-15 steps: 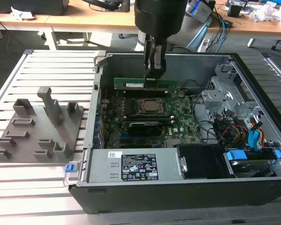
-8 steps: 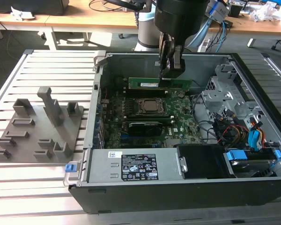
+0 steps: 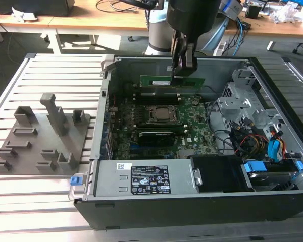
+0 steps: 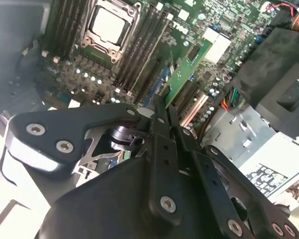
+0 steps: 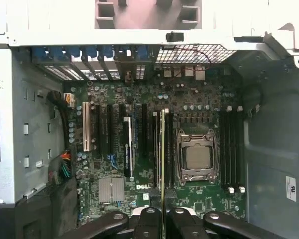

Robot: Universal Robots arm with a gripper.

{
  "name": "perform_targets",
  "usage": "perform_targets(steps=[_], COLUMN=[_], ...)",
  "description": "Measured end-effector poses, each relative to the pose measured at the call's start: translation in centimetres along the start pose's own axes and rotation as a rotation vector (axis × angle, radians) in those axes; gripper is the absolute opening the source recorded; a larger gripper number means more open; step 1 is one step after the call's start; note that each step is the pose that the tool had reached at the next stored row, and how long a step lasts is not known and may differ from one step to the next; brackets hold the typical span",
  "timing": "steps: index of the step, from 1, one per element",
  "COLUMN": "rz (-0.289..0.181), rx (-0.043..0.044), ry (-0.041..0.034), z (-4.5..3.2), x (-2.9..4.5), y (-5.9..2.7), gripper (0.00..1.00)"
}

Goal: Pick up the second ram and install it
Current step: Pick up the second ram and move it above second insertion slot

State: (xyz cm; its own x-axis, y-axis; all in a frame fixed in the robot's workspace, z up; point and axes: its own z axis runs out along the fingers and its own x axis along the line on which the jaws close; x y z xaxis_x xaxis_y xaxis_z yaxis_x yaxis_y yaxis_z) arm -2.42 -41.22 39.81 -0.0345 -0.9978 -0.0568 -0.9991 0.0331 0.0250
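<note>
While the end effector (image 3: 183, 70) is closed on the second ram (image 3: 159, 80), the stick hangs inside the open computer case (image 3: 166, 214). It is above the motherboard (image 3: 192, 141) and, as far as I can judge, not yet seated in a slot. In the exterior view its long axis runs from left to right, parallel to the memory slots (image 5: 172, 149) beside the CPU socket (image 5: 197, 157). In the first wrist view it shows edge-on, reaching straight out from the fingertips over that slot bank. The slots therefore lie directly beneath the held stick. The grey holder tray (image 3: 40, 136) rests on the desk (image 3: 40, 201), well apart.
</note>
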Motion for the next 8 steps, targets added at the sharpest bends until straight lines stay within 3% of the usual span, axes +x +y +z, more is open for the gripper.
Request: perform_targets(steps=[4, 8], rz=[0.0, 0.0], rx=[-0.0006, -0.0035], ry=[-0.0001, -0.0001], z=[0.3, 1.53], x=[-0.52, -0.68], y=[-0.15, -0.88], gripper=[0.14, 0.14])
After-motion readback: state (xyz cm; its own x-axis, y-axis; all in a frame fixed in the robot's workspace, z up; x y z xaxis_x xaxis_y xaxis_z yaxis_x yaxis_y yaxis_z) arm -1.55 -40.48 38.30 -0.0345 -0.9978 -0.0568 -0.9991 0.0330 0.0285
